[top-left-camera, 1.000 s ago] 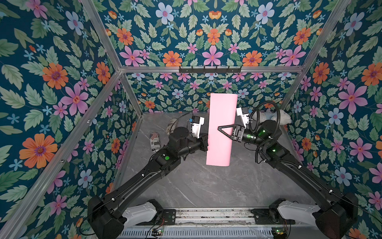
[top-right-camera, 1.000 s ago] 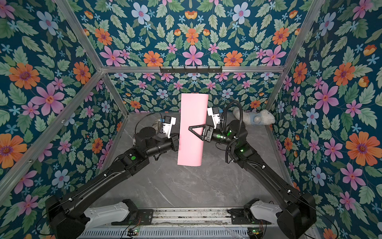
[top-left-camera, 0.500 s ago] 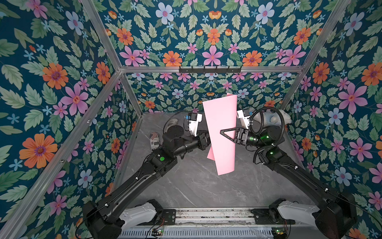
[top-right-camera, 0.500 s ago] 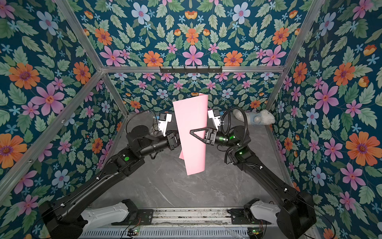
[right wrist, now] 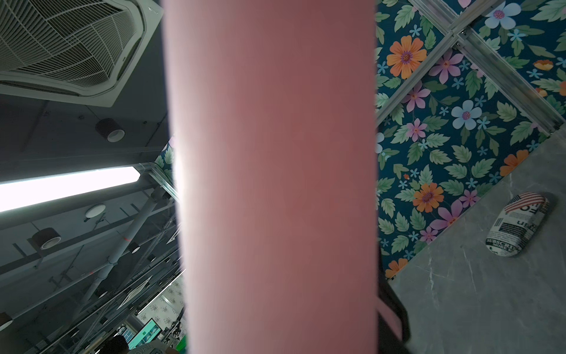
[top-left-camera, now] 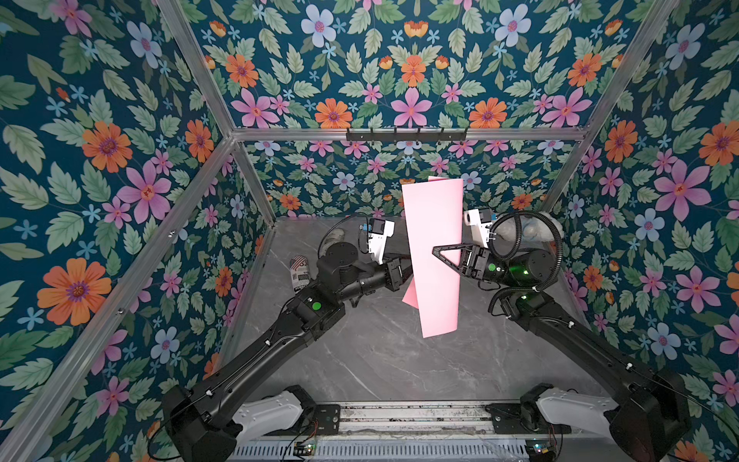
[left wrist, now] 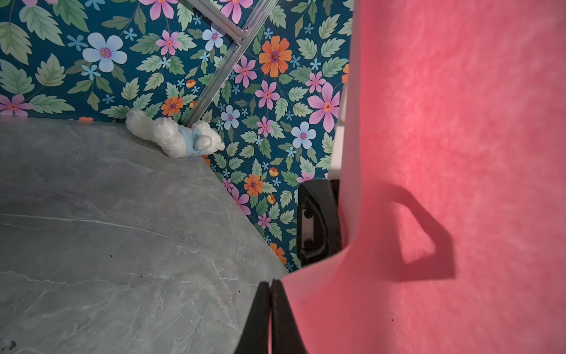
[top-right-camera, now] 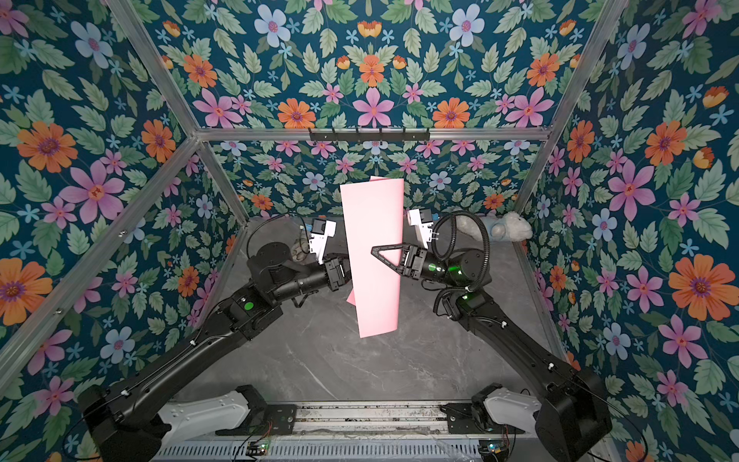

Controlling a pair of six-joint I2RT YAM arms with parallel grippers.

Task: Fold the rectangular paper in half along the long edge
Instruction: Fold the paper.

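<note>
Rectangular paper [top-left-camera: 434, 224] is being held roughly flat in the air over the middle of the surface [top-left-camera: 360, 360], loosely doubled lengthwise. Its rear layer is showing askew, so the fold is being judged begun, with aligning and creasing left. Jaws of the left gripper [left wrist: 270, 285] are being pressed together, seemingly on its edge; the right gripper [top-left-camera: 438, 253] is part open. Farther off, a shut newspaper-print case [right wrist: 517, 223] is lying, contents unseen.

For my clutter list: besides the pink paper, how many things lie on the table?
3: a printed case by the left wall, a white plush toy in the far right corner, a pale thing half hidden behind the left arm. More may hide.
</note>
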